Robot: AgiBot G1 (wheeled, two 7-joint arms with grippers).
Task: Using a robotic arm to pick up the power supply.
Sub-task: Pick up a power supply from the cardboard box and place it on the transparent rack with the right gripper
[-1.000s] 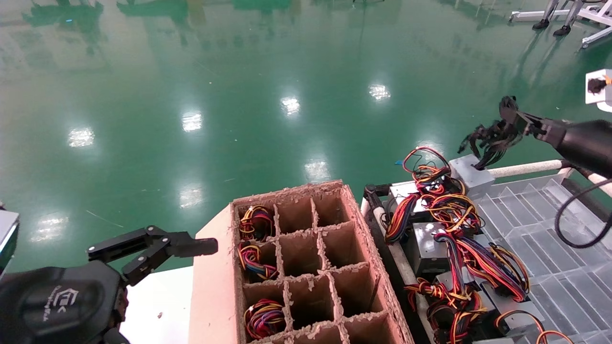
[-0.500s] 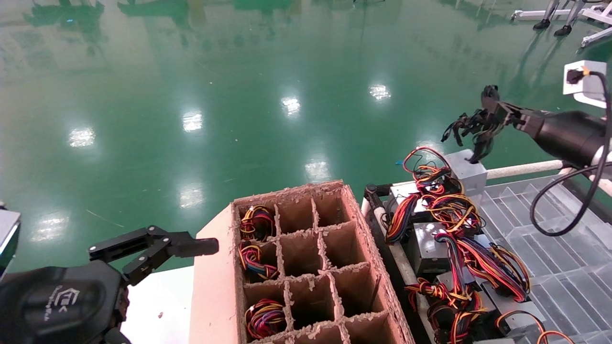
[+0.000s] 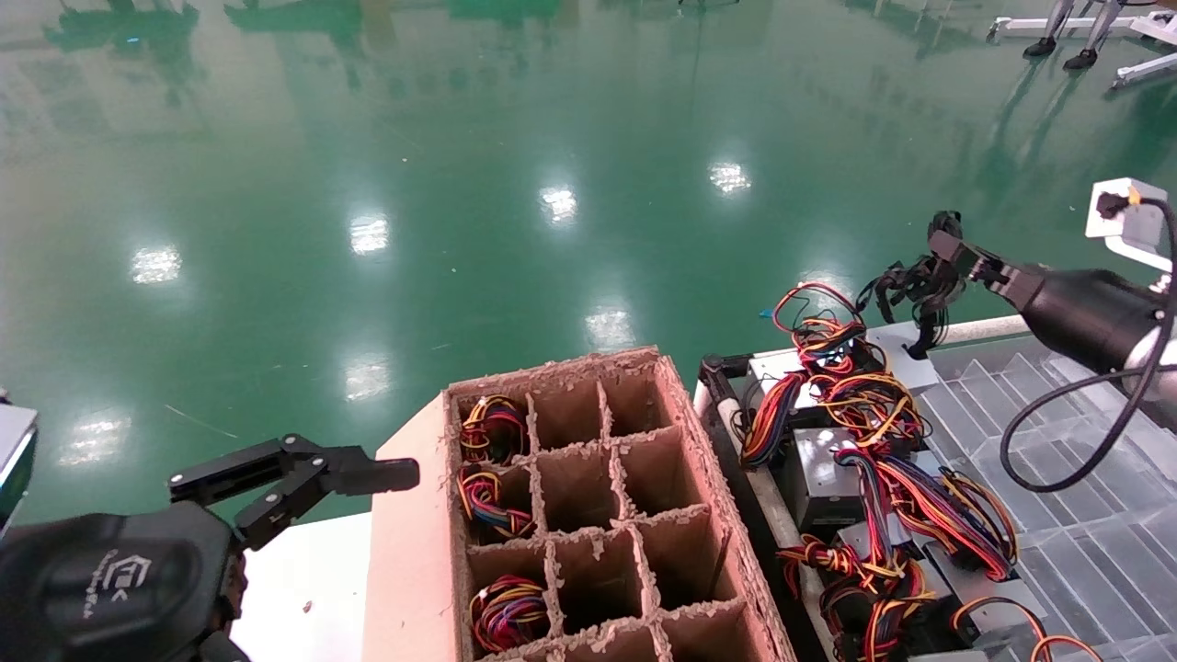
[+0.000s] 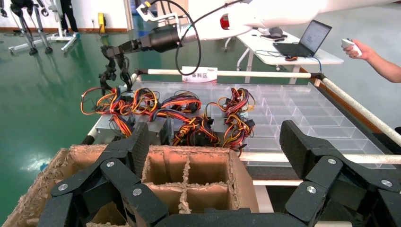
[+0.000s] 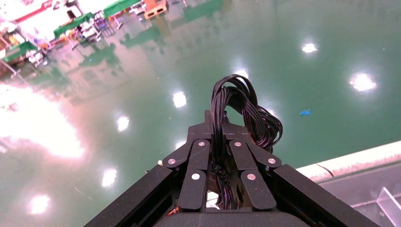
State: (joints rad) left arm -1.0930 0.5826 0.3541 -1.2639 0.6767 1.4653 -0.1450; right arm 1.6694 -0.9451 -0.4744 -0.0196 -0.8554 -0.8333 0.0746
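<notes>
The power supply (image 3: 899, 344) is a plain grey box at the far corner of the clear tray, partly hidden behind coloured wires. Its black cable bundle (image 3: 906, 280) rises to my right gripper (image 3: 945, 246), which is shut on it just above the box. In the right wrist view the black cable bundle (image 5: 236, 109) runs between the shut fingers (image 5: 201, 161) of my right gripper (image 5: 216, 124). The left wrist view shows the robotic arm (image 4: 165, 38) reaching over the tray's far end. My left gripper (image 3: 354, 473) (image 4: 215, 142) hangs open and empty beside the cardboard crate.
A brown cardboard crate (image 3: 685, 423) with dividers holds wire bundles in its left cells. Other grey boxes with red, yellow and orange wires (image 3: 874, 441) line the left side of the clear compartment tray (image 3: 1057, 460). A white rail (image 3: 984, 325) edges the tray; green floor lies beyond.
My right gripper rose with the cable bundle, then came back down. The grey box lifted slightly and sank again toward the tray corner. The left arm has not moved.
</notes>
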